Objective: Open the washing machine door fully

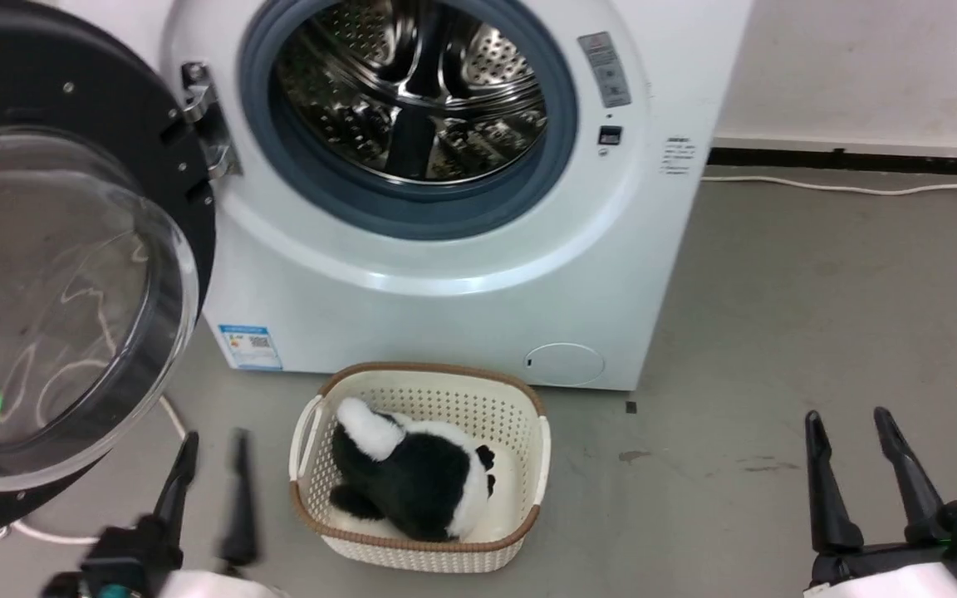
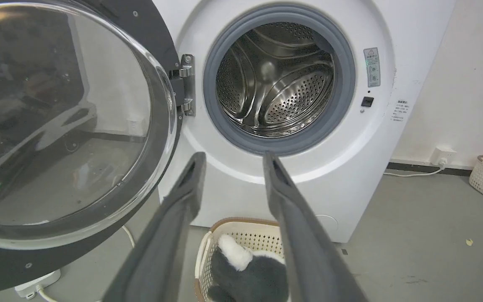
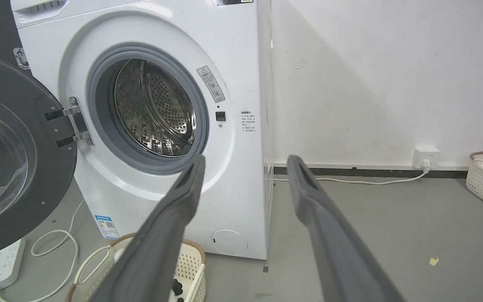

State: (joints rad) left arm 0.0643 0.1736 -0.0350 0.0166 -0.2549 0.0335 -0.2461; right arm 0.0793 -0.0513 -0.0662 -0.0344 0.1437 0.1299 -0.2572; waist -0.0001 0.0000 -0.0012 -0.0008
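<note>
**Stage of the task: door open, arms clear.** The white washing machine stands at the far side of the grey floor, with its front turned toward me. The washing machine door hangs at the machine's left. It is swung wide on its hinge, so that its inner face and bulging glass bowl look back toward me. The full circle of the grey rubber ring and the steel drum lies uncovered, and no part of the door crosses the opening.

A pale basket sits on the floor just in front of the machine, holding a black-and-white plush toy.

My left pincer is near and below the door's lower edge, blurred in the head view. Its fingers are moderately apart and hold nothing. In the left wrist view they stand clear of the door. My right pincer is at the near right, well apart from the machine, spread wider and empty.

I judge the opening essentially done. Whether the hinge allows further travel leftward cannot be told, so at most a final push outward on the door is left.
</note>
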